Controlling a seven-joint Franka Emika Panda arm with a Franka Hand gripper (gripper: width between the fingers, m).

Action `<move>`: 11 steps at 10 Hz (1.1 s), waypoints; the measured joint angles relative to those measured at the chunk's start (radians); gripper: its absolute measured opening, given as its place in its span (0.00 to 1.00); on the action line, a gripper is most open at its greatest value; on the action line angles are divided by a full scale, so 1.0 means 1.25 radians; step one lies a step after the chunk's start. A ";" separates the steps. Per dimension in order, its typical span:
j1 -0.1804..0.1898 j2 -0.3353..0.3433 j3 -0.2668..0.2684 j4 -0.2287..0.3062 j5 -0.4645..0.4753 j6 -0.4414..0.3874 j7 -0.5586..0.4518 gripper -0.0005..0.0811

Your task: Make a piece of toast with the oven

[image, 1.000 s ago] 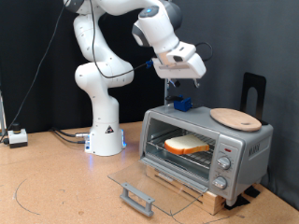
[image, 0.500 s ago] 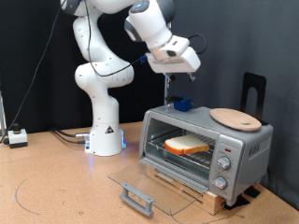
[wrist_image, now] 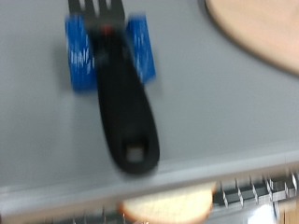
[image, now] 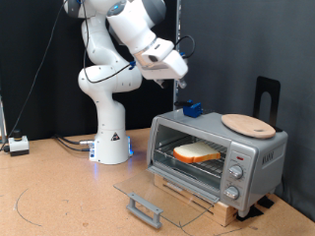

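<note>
Currently the gripper [image: 180, 82] hangs in the air above the oven [image: 217, 152], toward the exterior view's left of its top, with no object seen in it; its fingers are spread wide. Below it, the piece of toast [image: 197, 152] lies on the wire rack [image: 209, 165] inside, glass door [image: 157, 200] dropped open. A black-handled fork [wrist_image: 120, 98] rests on the oven top near a wooden plate [image: 249, 125].

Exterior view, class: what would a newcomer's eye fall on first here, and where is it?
First the white arm at the exterior view's top left, its pincer raised above the oven. Next the oven itself at lower right, glass door dropped open, with the toast lying on its rack. On the oven's roof sit a wooden plate and a black-handled blue tool.
</note>
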 joint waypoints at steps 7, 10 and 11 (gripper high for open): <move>-0.085 0.060 -0.157 0.052 -0.150 -0.073 -0.085 1.00; -0.087 0.064 -0.142 0.045 -0.117 -0.052 0.008 1.00; -0.091 0.075 -0.131 0.048 -0.100 -0.041 0.101 1.00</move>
